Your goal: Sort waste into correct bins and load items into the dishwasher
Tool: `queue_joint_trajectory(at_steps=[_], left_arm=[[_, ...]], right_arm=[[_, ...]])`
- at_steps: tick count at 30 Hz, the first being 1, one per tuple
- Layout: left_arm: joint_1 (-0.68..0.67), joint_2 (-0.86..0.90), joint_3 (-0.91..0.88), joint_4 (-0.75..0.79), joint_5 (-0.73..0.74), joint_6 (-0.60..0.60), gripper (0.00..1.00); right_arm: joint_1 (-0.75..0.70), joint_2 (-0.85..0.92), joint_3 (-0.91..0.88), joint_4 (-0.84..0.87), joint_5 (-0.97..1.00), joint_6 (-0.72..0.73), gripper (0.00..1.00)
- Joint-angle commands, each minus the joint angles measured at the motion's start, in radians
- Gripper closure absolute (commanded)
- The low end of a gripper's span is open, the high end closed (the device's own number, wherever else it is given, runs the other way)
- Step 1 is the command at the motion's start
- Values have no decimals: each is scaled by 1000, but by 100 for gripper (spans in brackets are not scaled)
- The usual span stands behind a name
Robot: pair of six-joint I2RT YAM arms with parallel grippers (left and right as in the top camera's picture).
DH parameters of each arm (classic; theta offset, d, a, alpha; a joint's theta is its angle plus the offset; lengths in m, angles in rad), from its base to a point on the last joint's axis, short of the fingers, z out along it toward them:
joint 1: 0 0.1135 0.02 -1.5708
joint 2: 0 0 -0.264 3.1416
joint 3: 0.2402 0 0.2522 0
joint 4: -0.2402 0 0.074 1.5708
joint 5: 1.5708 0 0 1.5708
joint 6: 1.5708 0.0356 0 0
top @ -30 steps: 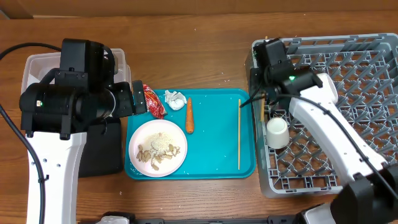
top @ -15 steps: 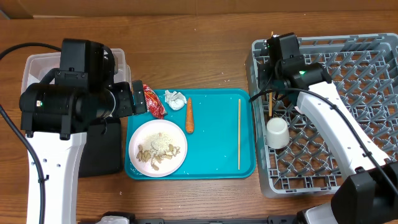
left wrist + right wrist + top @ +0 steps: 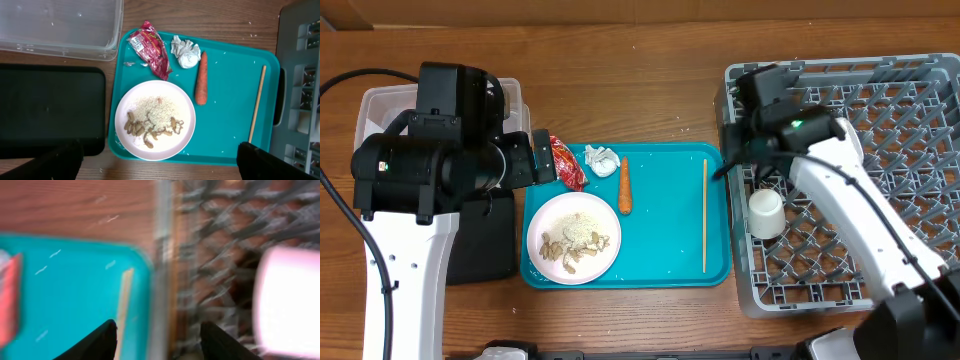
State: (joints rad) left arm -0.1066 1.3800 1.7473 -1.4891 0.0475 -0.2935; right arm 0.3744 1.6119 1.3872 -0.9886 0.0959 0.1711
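Chopstick [image 3: 257,104]: thin pale wood; left fingers [image 3: 50,162] spread; right fingers [image 3: 97,342] apparently parted, blurred.

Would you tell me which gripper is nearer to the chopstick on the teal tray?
Right. The right gripper hangs at the edge of the dish rack, close beside the chopstick; the left gripper is across the tray, by the red wrapper.
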Motion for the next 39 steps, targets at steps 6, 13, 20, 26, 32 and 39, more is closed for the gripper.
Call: queue_joint_trajectory(at_steps=[6, 13, 20, 26, 32, 39], left_arm=[[5, -6, 6, 3, -6, -6, 0], [5, -6, 6, 3, -6, -6, 0], [5, -6, 6, 3, -6, -6, 0], [5, -6, 6, 3, -6, -6, 0], [5, -6, 6, 3, -6, -6, 0], [5, -6, 6, 3, -6, -6, 0]], right_arm=[[224, -23, -77, -29, -115, 163, 56], [272, 37, -274, 93, 16, 286, 49], [270, 99, -408, 259, 76, 286, 49], [270, 143, -418, 307, 14, 238, 52], [271, 151, -417, 301, 6, 228, 90], [273, 97, -324, 205, 15, 225, 96]])
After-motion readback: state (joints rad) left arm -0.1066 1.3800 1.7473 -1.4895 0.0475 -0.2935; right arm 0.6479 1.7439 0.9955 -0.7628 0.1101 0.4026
